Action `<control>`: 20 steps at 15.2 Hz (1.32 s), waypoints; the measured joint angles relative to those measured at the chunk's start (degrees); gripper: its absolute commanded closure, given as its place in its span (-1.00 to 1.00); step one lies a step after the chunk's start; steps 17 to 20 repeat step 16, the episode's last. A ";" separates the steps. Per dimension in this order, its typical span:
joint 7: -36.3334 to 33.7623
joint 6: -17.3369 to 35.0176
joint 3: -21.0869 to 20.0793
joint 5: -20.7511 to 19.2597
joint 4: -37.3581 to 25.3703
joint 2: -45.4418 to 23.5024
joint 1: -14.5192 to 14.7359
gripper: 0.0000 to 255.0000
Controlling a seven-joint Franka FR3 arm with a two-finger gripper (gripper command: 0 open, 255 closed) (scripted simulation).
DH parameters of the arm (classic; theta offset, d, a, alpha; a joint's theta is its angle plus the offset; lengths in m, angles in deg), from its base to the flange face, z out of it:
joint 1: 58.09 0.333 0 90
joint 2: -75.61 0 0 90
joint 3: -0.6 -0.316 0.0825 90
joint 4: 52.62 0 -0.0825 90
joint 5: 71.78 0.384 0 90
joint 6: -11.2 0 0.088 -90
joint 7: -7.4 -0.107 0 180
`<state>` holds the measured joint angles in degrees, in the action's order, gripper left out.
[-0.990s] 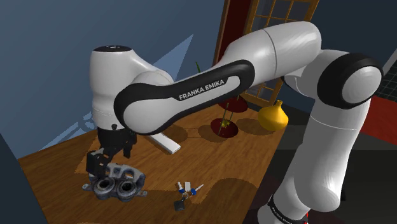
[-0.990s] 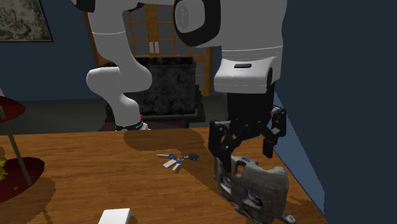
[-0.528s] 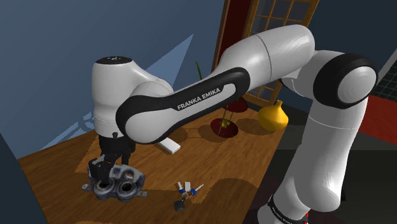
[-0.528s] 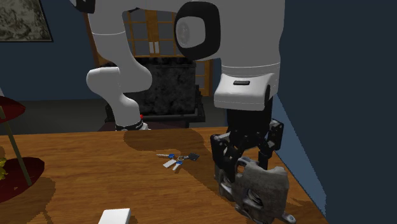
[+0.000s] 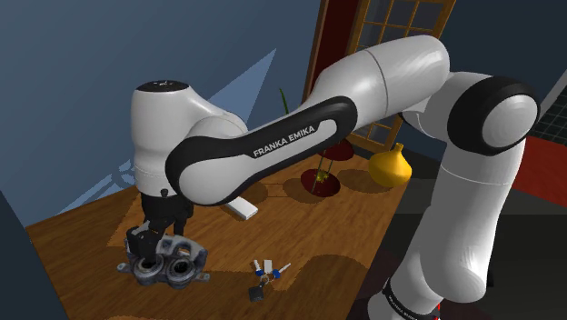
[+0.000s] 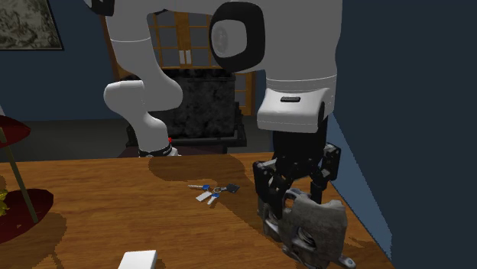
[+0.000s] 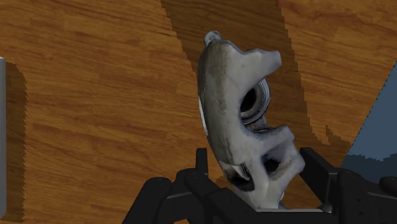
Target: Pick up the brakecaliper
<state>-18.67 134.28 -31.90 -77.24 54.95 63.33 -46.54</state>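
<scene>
The brake caliper [image 5: 170,263] is a grey, worn metal casting with two round bores, resting on the wooden table [image 5: 82,236] near the shoulder view's left. My black gripper [image 5: 162,235] has come straight down on it and is open around its upper part. In the second exterior view the gripper [image 6: 295,196] straddles the top edge of the caliper [image 6: 312,227], close to the blue wall. The wrist view has the caliper [image 7: 236,114] between the open fingers [image 7: 201,170] of the gripper [image 7: 256,177], with table wood behind it.
A bunch of keys [image 5: 263,273] lies just beside the caliper. A white flat block [image 5: 239,208] sits behind it, and a yellow vase [image 5: 389,166] and a dark red stand [image 5: 323,178] are further back. The table's edge runs near the stand.
Over the last second the gripper dropped onto the caliper and its fingers stayed wide apart. Nothing has moved in the last half second.
</scene>
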 measured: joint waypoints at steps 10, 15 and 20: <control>0.84 -6.25 -0.38 1.47 -4.40 2.00 -0.32 1.00; 1.16 -9.95 -0.51 2.05 -7.41 2.82 -0.42 1.00; 1.20 -10.37 -0.53 2.14 -7.71 2.98 -0.43 1.00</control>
